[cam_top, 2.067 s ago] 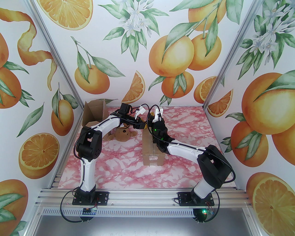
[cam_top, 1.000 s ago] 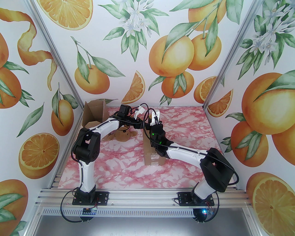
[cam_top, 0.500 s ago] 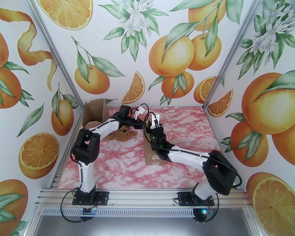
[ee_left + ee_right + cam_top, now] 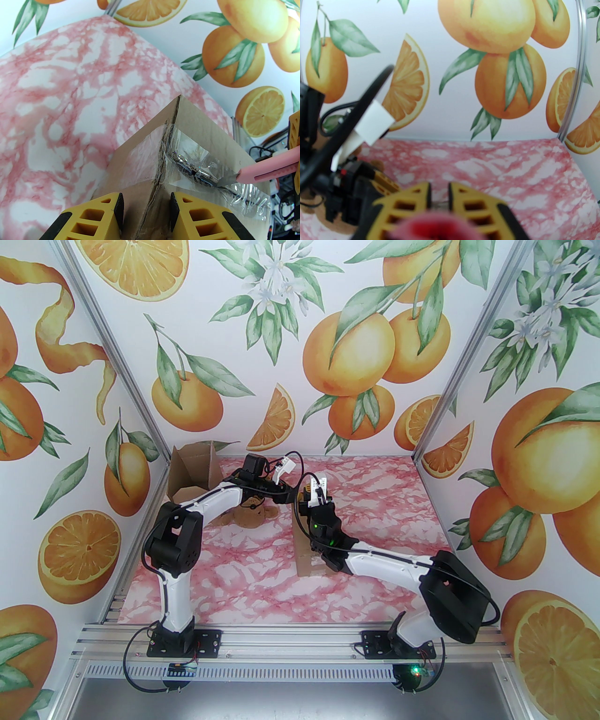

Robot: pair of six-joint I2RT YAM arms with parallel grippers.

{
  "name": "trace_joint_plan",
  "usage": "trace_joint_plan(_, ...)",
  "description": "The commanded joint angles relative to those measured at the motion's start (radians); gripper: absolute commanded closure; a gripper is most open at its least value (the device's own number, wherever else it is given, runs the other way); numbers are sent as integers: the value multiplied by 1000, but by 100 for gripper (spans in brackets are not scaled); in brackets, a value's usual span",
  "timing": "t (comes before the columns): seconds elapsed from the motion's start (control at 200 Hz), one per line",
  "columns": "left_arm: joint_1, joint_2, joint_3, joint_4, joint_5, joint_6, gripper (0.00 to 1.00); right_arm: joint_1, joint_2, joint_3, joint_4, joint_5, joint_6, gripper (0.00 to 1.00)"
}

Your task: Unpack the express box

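The express box (image 4: 310, 562) is a brown cardboard carton in the middle of the table, sealed with clear tape (image 4: 187, 150) that is torn and crumpled along the top seam. My left gripper (image 4: 145, 201) is shut on the box's far end, with a yellow finger on each side of the corner; the top view places the left gripper (image 4: 291, 497) at that end. My right gripper (image 4: 440, 187) is shut on a pink utility knife (image 4: 264, 173). The knife's blade tip sits in the tape on the box top. From above, the right gripper (image 4: 315, 488) hangs over the box's far end.
A brown teddy bear (image 4: 251, 516) lies left of the box, under my left forearm. An opened cardboard box (image 4: 192, 469) stands in the back left corner. Printed walls close in the table's left, back and right sides.
My right arm has drawn back toward the near edge, and the knife has moved along the tape seam with it. The left arm has stayed in place on the box.
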Motion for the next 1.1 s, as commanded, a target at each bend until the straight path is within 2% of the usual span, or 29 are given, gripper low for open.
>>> trace_joint_plan(0.0, 0, -19, -30, -28, -85, 20, 63, 15, -43, -29, -14, 24, 2, 100)
trace_joint_plan(0.555, -7, -47, -62, -15, -129, -1, 63, 56, -103, -86, -72, 32, 69, 100)
trace_joint_plan(1.096, -8, -55, -67, -12, -165, -26, 63, 120, -147, -105, -119, 114, 80, 100)
